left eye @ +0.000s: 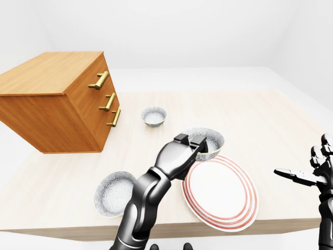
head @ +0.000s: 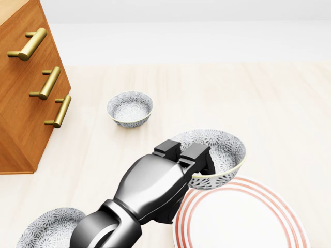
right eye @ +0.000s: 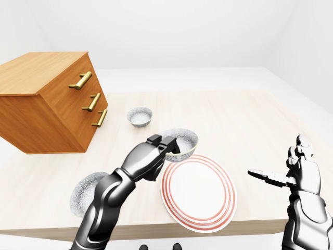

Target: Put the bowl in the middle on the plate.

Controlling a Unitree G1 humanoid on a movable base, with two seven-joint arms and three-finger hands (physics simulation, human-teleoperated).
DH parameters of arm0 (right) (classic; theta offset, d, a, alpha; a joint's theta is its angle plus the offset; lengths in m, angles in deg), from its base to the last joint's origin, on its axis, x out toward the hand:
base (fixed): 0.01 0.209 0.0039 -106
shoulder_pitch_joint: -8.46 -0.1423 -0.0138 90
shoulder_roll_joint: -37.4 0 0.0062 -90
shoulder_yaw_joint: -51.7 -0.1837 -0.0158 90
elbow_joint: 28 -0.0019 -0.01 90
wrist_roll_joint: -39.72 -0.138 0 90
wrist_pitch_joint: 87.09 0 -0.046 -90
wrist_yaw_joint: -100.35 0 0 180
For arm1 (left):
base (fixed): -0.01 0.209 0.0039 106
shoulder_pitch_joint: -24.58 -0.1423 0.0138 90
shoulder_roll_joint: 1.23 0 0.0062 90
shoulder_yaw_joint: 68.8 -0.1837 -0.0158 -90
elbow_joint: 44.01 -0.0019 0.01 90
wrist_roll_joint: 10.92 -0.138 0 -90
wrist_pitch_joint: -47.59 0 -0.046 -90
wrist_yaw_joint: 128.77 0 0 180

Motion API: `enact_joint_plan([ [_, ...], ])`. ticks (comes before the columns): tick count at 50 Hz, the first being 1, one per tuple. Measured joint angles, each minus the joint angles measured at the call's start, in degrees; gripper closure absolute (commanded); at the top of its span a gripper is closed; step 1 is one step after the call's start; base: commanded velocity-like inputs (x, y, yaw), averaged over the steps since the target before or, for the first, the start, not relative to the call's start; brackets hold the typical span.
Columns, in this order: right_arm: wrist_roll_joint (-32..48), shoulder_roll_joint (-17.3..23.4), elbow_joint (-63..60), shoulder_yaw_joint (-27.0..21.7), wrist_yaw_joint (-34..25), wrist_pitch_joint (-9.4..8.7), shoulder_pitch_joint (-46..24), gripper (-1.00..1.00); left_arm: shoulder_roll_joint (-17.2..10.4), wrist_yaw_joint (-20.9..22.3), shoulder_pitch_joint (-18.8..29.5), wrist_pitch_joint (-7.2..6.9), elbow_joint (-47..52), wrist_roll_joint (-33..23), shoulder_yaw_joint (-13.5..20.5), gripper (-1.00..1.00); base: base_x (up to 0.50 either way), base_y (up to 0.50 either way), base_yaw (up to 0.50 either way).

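Note:
My left hand (head: 189,155) is shut on the near rim of a grey patterned bowl (head: 220,155), holding it in the air over the top-left edge of the white plate with red rings (head: 243,219). The bowl tilts slightly. In the right-eye view the same bowl (right eye: 182,140) hangs just above the plate's upper rim (right eye: 208,162). My right hand (right eye: 291,174) floats open off the table's right side, far from the plate.
A small patterned bowl (head: 130,108) stands higher up on the table. Another patterned bowl (left eye: 113,192) sits at the lower left, near the table edge. A wooden drawer chest (left eye: 62,101) with brass handles fills the left side.

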Motion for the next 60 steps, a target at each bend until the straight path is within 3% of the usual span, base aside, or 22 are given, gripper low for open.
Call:
enact_joint_plan([
  [39, 0.23, -0.19, -0.14, -0.16, -0.26, 0.0, 0.23, -1.0, -0.59, -3.0, -6.18, -0.01, 0.16, -3.51, -8.51, 1.0, 0.0, 0.0, 0.0],
  [60, 0.2, -0.15, 0.02, -0.04, -0.2, 0.0, 0.17, -1.0, 0.17, -1.62, -7.49, 0.0, 2.89, -3.96, -13.87, 1.0, 0.0, 0.0, 0.0],
])
